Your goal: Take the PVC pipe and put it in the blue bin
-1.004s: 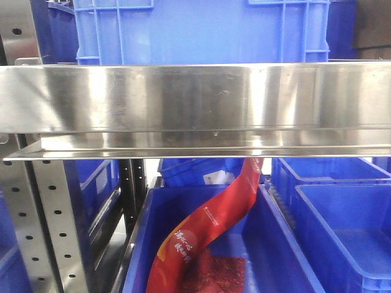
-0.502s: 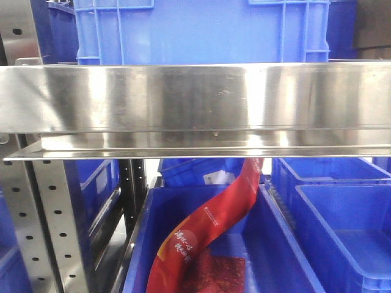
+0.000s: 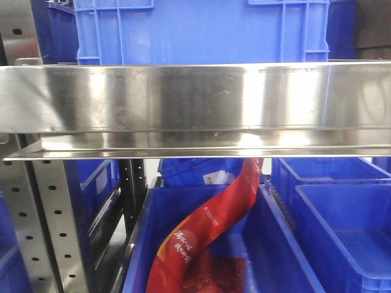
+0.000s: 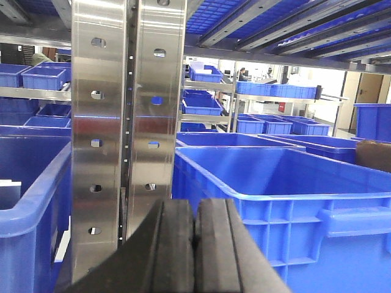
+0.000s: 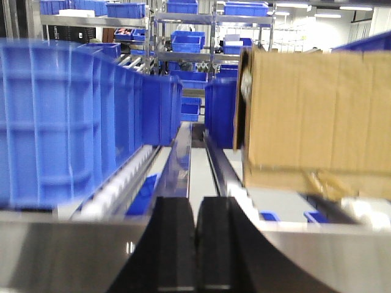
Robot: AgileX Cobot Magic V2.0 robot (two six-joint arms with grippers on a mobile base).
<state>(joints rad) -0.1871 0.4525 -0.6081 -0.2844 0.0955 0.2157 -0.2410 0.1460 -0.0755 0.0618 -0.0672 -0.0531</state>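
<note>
Change: between the earlier front pictures and now I am seeing almost nothing move; only the reflections on the steel rail [image 3: 195,97] are shifting a little toward the right, so I am judging that an arm is moving somewhere out of this view.
Meaning: I am judging the task is at its start, in the approach, with nothing grasped yet.
Pipe: I am not finding the white pipe in any view; its place is not shown.
Left gripper [image 4: 195,244]: the jaws are pressed together, holding nothing, and facing a steel post [image 4: 125,122] with a blue bin [image 4: 287,189] just to its right.
Right gripper [image 5: 195,244]: the jaws are also pressed together and empty; the picture is blurring, so I think this arm is travelling. A carton [image 5: 317,116] is standing far right.
Surface: below the rail, a near bin [image 3: 287,244] is holding a red bag [image 3: 214,226].
Room: a warehouse with many racks of blue bins.
</note>
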